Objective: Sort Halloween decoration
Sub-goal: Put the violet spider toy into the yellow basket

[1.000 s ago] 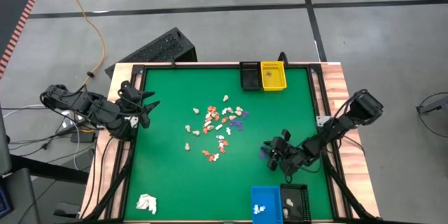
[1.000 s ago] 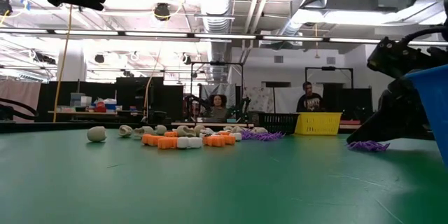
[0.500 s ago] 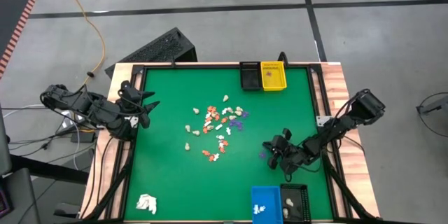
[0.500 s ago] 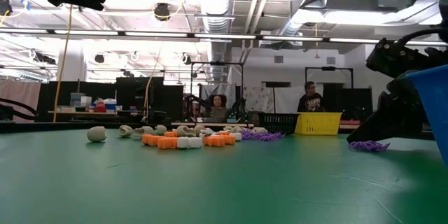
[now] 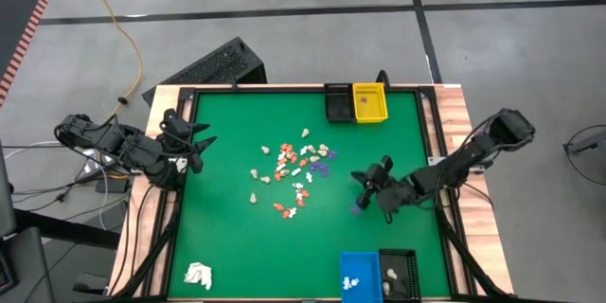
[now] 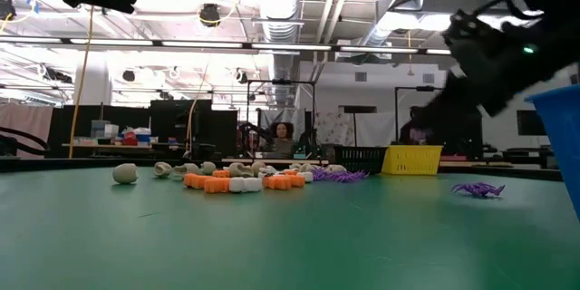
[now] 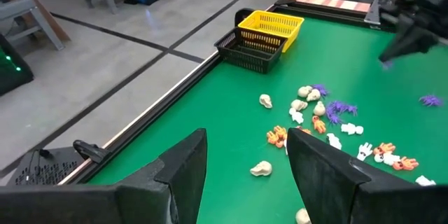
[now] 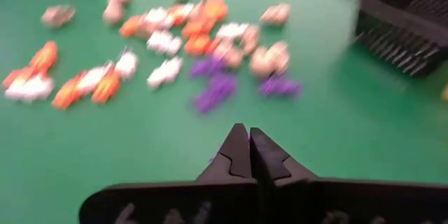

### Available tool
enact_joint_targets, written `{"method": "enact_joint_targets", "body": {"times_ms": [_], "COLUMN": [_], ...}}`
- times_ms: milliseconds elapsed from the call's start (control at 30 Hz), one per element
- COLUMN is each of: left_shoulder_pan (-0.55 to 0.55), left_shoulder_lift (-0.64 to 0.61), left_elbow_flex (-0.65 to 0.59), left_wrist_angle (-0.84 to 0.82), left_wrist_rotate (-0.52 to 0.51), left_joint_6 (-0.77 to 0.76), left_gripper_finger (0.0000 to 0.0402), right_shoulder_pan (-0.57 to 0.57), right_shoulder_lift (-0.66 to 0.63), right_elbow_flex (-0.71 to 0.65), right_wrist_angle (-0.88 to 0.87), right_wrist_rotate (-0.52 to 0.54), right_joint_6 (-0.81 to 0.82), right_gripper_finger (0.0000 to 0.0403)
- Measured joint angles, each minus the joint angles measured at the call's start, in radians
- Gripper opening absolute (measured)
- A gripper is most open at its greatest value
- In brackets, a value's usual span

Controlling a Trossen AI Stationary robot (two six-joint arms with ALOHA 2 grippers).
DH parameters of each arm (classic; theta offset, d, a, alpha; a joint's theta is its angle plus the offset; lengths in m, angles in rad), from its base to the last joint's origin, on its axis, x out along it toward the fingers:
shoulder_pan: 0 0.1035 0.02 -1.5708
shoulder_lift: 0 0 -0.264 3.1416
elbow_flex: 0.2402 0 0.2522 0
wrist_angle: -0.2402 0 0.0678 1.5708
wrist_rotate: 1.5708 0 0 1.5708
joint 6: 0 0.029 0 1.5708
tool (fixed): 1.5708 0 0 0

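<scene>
The right tool (image 5: 363, 187) is clenched, its fingers (image 8: 249, 155) pressed together; whether a purple sliver sits between them I cannot tell. Its arm stretches low from the tabletop's (image 5: 227, 237) right edge toward the middle, having swung away from the blue bin (image 5: 358, 273) since a second ago, leaving one purple piece (image 6: 477, 189) lying alone. The left tool (image 5: 201, 140) hangs released at the left edge, unmoved. The Halloween decoration (image 5: 295, 169), roughly two dozen orange, white, cream and purple pieces, lies scattered mid-tabletop. Four bins: yellow (image 5: 369, 102) and black (image 5: 337, 104) far, blue and black (image 5: 399, 275) near.

Two black jointed arms; right fingers (image 8: 249, 155) are dark, tapered wedges.
</scene>
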Motion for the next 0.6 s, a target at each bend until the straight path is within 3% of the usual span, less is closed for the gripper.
{"method": "enact_joint_targets", "body": {"times_ms": [300,467,600], "left_shoulder_pan": [0.000,0.000,0.000], "left_shoulder_lift": [0.000,0.000,0.000], "left_elbow_flex": [0.000,0.000,0.000], "left_wrist_angle": [0.000,0.000,0.000], "left_wrist_rotate": [0.000,0.000,0.000], "left_joint_6": [0.000,0.000,0.002], "left_gripper_finger": [0.0189,0.0189,0.0189], "right_shoulder_pan": [-0.338,-0.534,-0.672], "right_shoulder_lift": [-0.138,-0.140,-0.126], "right_elbow_flex": [0.001,0.001,0.002], "right_wrist_angle": [0.009,0.014,0.033], "right_wrist_rotate": [0.105,0.094,0.007], "right_joint_6": [-0.117,-0.146,-0.206], "right_gripper_finger": [0.0000,0.0000,0.0000]}}
